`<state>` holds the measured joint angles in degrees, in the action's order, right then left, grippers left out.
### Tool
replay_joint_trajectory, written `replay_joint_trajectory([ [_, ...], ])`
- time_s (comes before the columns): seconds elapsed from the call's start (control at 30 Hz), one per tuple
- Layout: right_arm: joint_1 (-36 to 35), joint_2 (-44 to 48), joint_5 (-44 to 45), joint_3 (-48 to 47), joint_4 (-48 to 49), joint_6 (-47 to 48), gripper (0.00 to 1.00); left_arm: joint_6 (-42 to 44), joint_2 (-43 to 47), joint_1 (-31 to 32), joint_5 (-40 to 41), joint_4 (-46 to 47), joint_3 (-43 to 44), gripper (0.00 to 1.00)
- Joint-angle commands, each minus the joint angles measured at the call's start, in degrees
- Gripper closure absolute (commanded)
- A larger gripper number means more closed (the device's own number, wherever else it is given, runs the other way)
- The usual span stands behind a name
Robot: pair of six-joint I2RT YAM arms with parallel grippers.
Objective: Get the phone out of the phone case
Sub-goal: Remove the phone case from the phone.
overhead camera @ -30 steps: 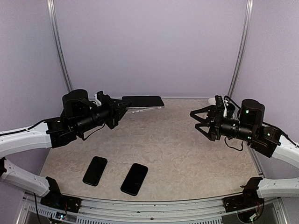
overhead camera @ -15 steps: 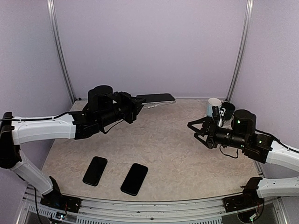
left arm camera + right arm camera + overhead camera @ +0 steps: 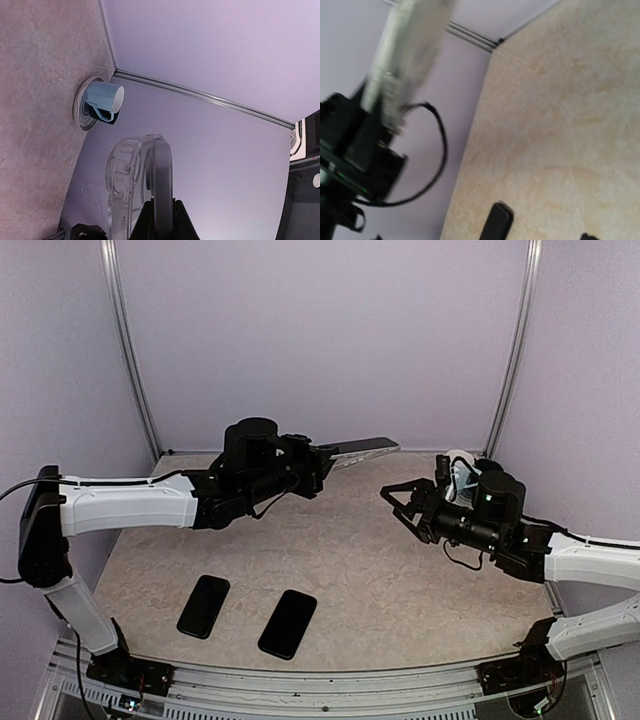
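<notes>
My left gripper (image 3: 325, 462) holds the phone (image 3: 362, 447) level above the far middle of the table, sticking out to the right. In the left wrist view the dark phone (image 3: 163, 170) is seen edge-on, clamped between the black fingertips of the left gripper (image 3: 161, 215). The clear phone case (image 3: 122, 185) bows away from the phone's left side. My right gripper (image 3: 398, 504) hangs open just right of and below the phone's free end, touching nothing. The right wrist view is blurred; the phone and case (image 3: 402, 55) show at upper left, and its own fingertips just show at the bottom edge.
Two black phones (image 3: 204, 605) (image 3: 288, 623) lie flat near the front left of the table. Mugs on a saucer (image 3: 460, 470) stand at the back right corner behind the right arm; a light blue mug (image 3: 103, 98) shows there in the left wrist view.
The left arm has swung right, carrying the phone toward the table's middle. The right arm has moved left toward the phone's free end, its jaws a little narrower.
</notes>
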<state>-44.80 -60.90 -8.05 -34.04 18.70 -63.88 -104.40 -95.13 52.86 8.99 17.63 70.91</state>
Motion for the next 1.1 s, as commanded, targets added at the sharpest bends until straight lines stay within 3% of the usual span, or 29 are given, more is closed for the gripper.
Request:
replay_joint_trajectory([
  [0.0,-1.39,-2.34,2.26,-3.00,8.35,2.60,0.16,-4.69,-1.56,1.35,0.19,2.35,3.71,1.00],
  [0.27,-2.23,-7.02,6.27,-4.73,13.93,4.84,0.20,-8.90,-1.37,3.12,2.24,1.25,3.41,1.00],
  [0.63,-2.66,-13.10,5.89,-8.13,15.91,6.00,0.39,-10.63,-1.55,3.21,0.56,2.63,2.33,1.00],
  [1.07,-2.93,-17.12,6.64,-9.61,17.92,6.33,0.48,-10.56,-2.03,4.07,-1.02,3.93,2.30,1.00],
])
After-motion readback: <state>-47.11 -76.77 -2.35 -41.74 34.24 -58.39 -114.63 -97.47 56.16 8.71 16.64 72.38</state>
